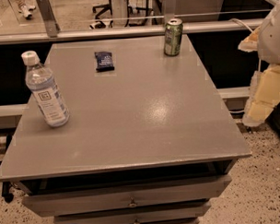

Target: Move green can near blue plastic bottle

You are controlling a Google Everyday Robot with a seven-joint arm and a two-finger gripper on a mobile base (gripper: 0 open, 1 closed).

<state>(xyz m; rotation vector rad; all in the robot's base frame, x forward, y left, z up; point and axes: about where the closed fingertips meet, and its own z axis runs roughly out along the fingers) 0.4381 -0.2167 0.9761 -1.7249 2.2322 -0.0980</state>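
The green can stands upright at the far right of the grey table top, close to the back edge. The blue plastic bottle, clear with a white cap and white label, stands near the table's left edge, leaning slightly. The two are far apart across the table. My gripper shows as pale, yellowish arm parts at the right edge of the view. It is beyond the table's right side, well away from the can and holding nothing that I can see.
A small flat dark blue packet lies at the back, between bottle and can. The table has drawers below its front edge. A glass partition with a rail runs behind the table. Speckled floor lies at the lower right.
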